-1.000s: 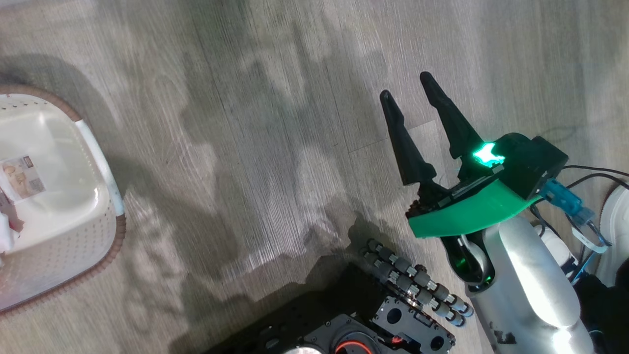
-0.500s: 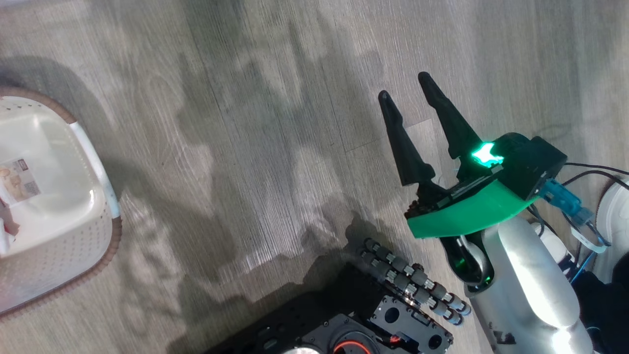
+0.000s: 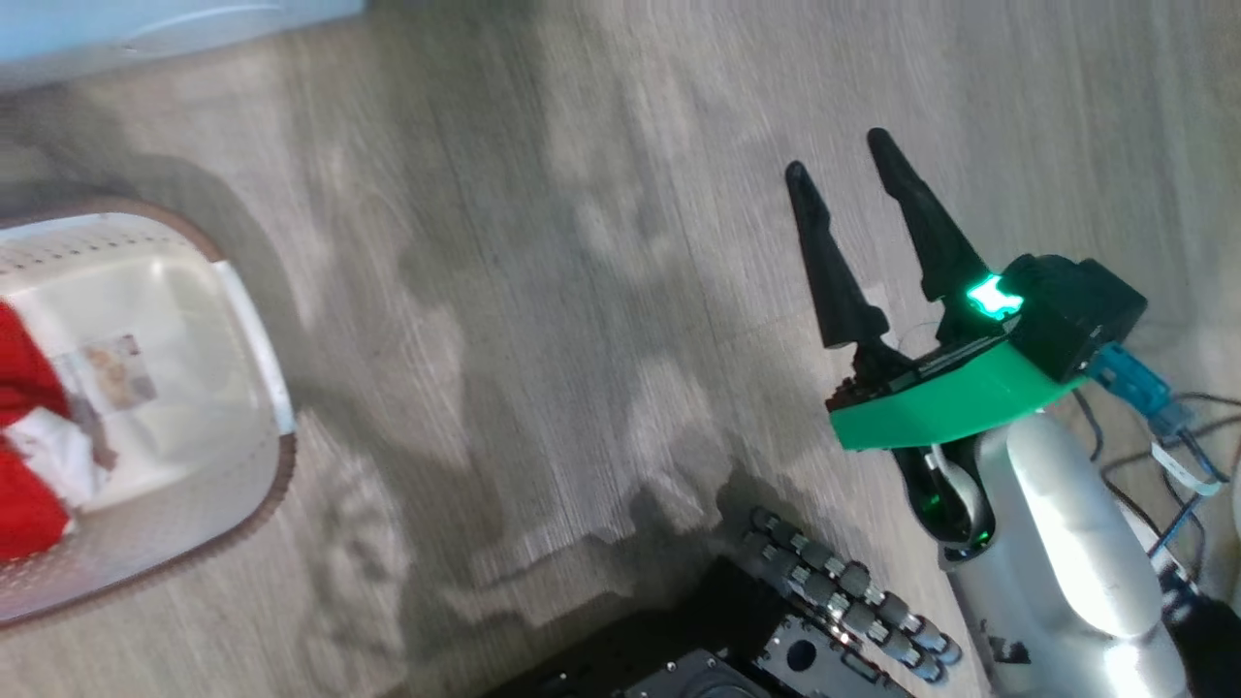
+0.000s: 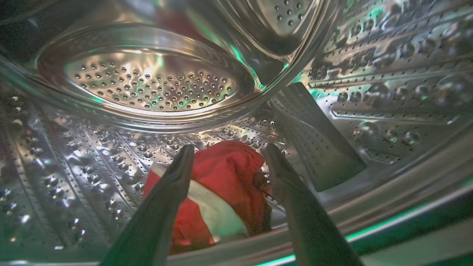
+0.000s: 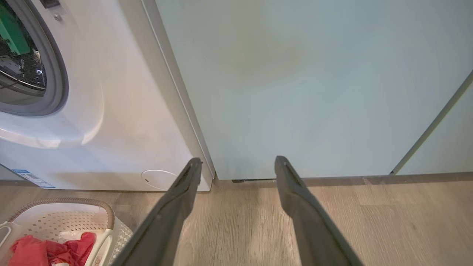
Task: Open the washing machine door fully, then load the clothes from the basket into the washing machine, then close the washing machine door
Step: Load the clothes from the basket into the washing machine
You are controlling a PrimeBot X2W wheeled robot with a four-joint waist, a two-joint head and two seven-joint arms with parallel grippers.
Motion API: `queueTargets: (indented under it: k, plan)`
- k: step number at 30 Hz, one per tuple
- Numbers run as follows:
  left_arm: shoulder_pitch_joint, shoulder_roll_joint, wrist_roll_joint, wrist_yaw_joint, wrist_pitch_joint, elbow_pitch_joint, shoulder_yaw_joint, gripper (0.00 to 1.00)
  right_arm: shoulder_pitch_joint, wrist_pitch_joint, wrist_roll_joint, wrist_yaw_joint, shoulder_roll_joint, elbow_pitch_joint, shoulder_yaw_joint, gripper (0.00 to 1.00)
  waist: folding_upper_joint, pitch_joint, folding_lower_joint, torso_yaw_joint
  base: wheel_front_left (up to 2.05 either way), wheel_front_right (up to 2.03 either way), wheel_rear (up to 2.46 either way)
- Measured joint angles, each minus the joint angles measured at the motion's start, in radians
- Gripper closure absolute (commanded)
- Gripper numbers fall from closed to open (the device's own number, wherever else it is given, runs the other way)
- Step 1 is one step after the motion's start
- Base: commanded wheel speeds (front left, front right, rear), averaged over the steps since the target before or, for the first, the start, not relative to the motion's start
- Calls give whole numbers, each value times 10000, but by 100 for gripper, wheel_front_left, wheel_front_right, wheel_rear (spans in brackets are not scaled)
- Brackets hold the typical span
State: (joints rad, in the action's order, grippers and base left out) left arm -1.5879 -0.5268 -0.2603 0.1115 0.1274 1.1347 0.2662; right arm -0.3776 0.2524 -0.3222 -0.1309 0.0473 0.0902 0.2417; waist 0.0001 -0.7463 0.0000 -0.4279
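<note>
My left gripper (image 4: 228, 147) is inside the washing machine's steel drum (image 4: 155, 85), its fingers spread wide and open. A red and white piece of the clothes (image 4: 225, 173) lies on the drum floor between and beyond the fingers. The white basket (image 3: 194, 504) sits on the floor at the left with more red and white clothes (image 3: 19, 378) in it. My right gripper (image 3: 837, 155) hovers open over bare floor at the right. From the right wrist, the right gripper (image 5: 238, 160) faces a pale teal cabinet, and the basket (image 5: 66, 201) is at lower left. The washing machine door is out of view.
A pale teal cabinet (image 5: 295, 74) stands right of the machine, with wood floor before it. The machine's grey gasket (image 5: 55, 85) and round service flap (image 5: 159, 180) show. My dark base (image 3: 814, 650) is at the head view's bottom.
The head camera has shifted, so more of the basket and its red clothes show, plus the washing machine's pale lower edge at top. The right gripper keeps its open pose.
</note>
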Motion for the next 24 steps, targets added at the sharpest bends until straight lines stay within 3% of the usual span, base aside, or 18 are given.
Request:
queueTargets:
  k: [8, 14, 24]
  plan:
    - [1207, 688, -545, 90, 859, 428, -15, 0, 63, 0, 489, 0, 0, 132, -456, 0, 0, 929, 0, 512, 0, 0, 0]
    - [3391, 1434, -1068, 180, 1204, 320, 94, 0, 749, 0, 945, 2, 2, 364, -1049, 0, 0, 2041, 0, 1032, 0, 0, 0]
    - [7272, 2265, -1954, 182, 1218, -2247, 201, 0, 1714, 0, 1613, 0, 4, 652, -1678, 0, 0, 4184, -1, 2000, 0, 0, 0]
